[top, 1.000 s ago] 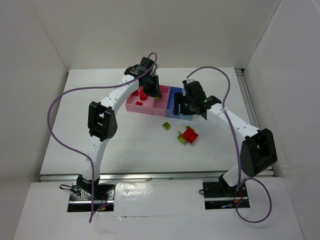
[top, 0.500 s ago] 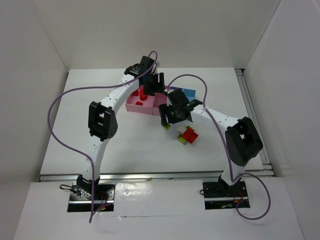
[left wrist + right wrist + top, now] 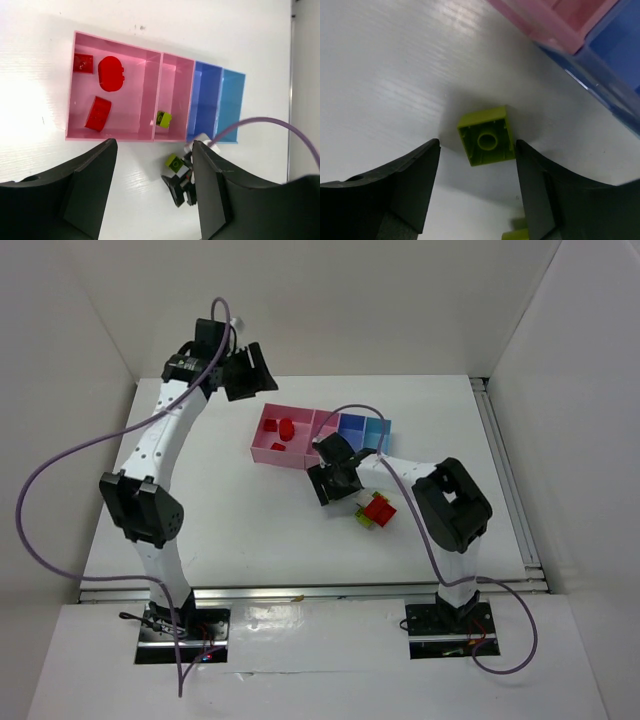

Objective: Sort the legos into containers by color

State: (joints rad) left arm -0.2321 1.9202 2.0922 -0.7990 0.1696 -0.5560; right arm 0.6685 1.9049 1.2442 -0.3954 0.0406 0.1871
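The containers stand in a row: wide pink bin (image 3: 131,50), narrow pink bin (image 3: 176,85), blue bin (image 3: 205,95), light blue bin (image 3: 232,105). Three red legos (image 3: 111,80) lie in the wide pink bin, and one yellow-green lego (image 3: 163,118) lies in the narrow pink one. My left gripper (image 3: 248,372) hangs open and empty, high above the table's back left. Down on the table, my right gripper (image 3: 477,146) is open around an upside-down yellow-green lego (image 3: 487,136). This brick sits nearer the right finger (image 3: 535,185).
A cluster of red, white and yellow-green bricks (image 3: 377,510) lies on the table just right of my right gripper (image 3: 333,485). The pink bin's corner (image 3: 555,20) and the blue bin's wall (image 3: 615,65) are close behind the brick. White walls enclose the table.
My left gripper opened over the narrow pink bin, then rose back and to the left, empty. My right gripper swung left from the blue bins down to the yellow-green lego, its jaws narrowing.
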